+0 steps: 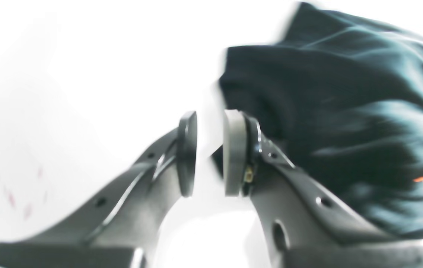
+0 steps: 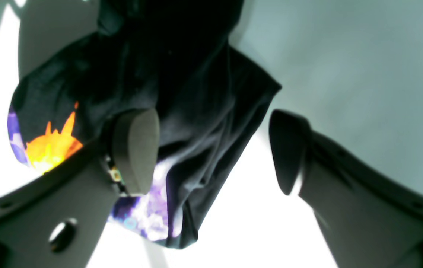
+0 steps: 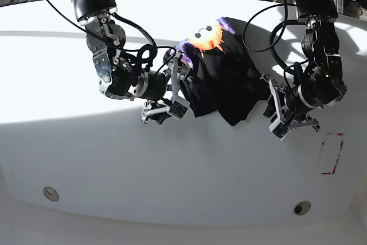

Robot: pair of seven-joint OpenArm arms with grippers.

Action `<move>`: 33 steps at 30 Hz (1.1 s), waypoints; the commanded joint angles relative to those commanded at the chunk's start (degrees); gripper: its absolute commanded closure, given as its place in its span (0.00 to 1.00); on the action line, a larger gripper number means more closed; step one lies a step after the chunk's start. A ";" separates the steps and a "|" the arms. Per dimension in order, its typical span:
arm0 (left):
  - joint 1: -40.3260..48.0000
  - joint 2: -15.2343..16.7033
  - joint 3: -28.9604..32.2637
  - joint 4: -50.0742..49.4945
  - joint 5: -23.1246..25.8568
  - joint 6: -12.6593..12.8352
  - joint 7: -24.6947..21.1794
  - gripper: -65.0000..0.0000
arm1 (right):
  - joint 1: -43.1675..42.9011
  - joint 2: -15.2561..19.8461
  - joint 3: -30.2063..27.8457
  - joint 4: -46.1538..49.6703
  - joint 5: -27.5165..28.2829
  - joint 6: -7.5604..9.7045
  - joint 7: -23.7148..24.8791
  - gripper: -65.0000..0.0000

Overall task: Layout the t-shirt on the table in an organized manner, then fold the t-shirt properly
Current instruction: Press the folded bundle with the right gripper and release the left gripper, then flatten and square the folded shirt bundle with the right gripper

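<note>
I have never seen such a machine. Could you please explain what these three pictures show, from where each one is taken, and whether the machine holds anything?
This is a robot with two arms, working at a white table. The base picture looks down on the whole scene from above. The other two come from small cameras mounted on the wrists, so each looks out along its own claw.

On the table lies a crumpled black t-shirt with an orange and purple print. A red dashed mark and two round metal discs are also on the table.

The left gripper is slightly open, with bare table between its pads, just beside the cloth. The right gripper is wide open. One of its fingers is against the shirt, but nothing is pinched. So neither claw holds anything.
</note>
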 joint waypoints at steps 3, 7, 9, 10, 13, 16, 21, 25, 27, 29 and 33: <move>0.09 -0.62 -7.91 0.00 0.26 0.00 -0.09 0.84 | 3.87 -3.43 0.00 -8.00 0.00 0.18 0.18 0.14; 0.70 -0.88 -15.82 -0.09 0.26 0.00 -0.09 0.84 | 7.91 -6.59 0.00 -17.05 0.18 0.35 0.70 0.14; 2.11 -0.97 -19.96 0.00 0.26 0.00 -0.18 0.84 | 9.58 -7.74 0.00 -21.54 0.26 0.35 2.55 0.14; 2.46 -0.97 -20.92 0.00 0.26 0.00 -0.18 0.84 | 10.02 -8.09 0.00 -22.95 0.26 0.35 3.25 0.14; 4.04 -2.90 -22.77 -0.09 0.26 0.00 -0.18 0.84 | 10.55 -8.62 -0.09 -26.73 0.26 1.49 5.19 0.14; 5.98 -4.04 -22.95 -0.09 0.26 0.00 -0.18 0.84 | 10.64 -10.02 -0.09 -29.19 0.26 2.86 5.54 0.14; 8.44 -4.66 -23.21 -0.09 0.26 0.00 -0.26 0.84 | 10.37 -10.29 0.00 -29.80 0.26 2.86 5.54 0.17; 9.76 -4.66 -23.21 -0.09 0.26 0.00 -0.26 0.84 | 9.67 -10.37 -0.09 -29.80 0.26 2.86 5.54 0.35; 9.85 -4.57 -23.21 -0.09 0.26 0.00 -0.26 0.84 | 9.23 -10.64 -0.09 -29.80 0.26 2.86 5.54 0.48; 10.11 -4.48 -23.21 -0.09 0.26 0.00 -0.26 0.84 | 9.23 -11.34 -0.09 -29.80 0.26 2.86 5.54 0.63; 10.55 -4.22 -22.95 -0.09 0.26 0.00 -0.26 0.84 | 9.23 -11.52 -0.09 -29.80 0.26 2.86 5.54 0.83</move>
